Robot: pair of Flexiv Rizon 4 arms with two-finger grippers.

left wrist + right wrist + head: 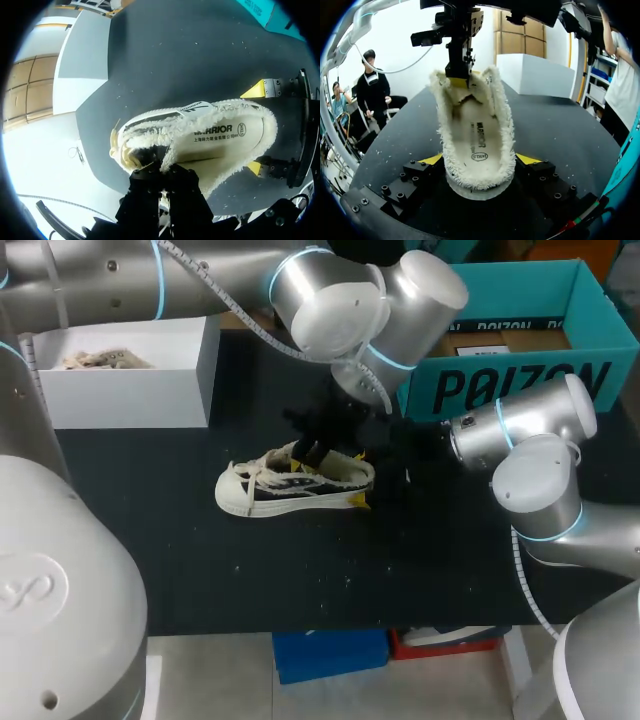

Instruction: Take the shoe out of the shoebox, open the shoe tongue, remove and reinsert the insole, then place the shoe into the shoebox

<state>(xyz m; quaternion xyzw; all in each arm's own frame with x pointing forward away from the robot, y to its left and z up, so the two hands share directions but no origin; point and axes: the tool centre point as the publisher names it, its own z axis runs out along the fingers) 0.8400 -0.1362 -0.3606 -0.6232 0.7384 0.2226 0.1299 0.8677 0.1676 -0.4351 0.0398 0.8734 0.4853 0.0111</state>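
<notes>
The shoe is out of its box and sits upright in the middle of the black desk, toe towards the robot's left, a pale low sneaker with dark side stripes and a fluffy cream lining. The right end effector is at the heel, fingers spread wide, one yellow fingertip against each side of the fleecy collar, so it grips the shoe from both flanks. The left arm reaches in over the middle of the desk and its end effector comes down into the throat of the shoe. There its fingers stand narrow, pinched on the tongue just behind the laces. The insole lies flat inside the shoe. The teal shoebox stands open at the far right of the desk, well apart from the shoe. A white box stands at the far left.
</notes>
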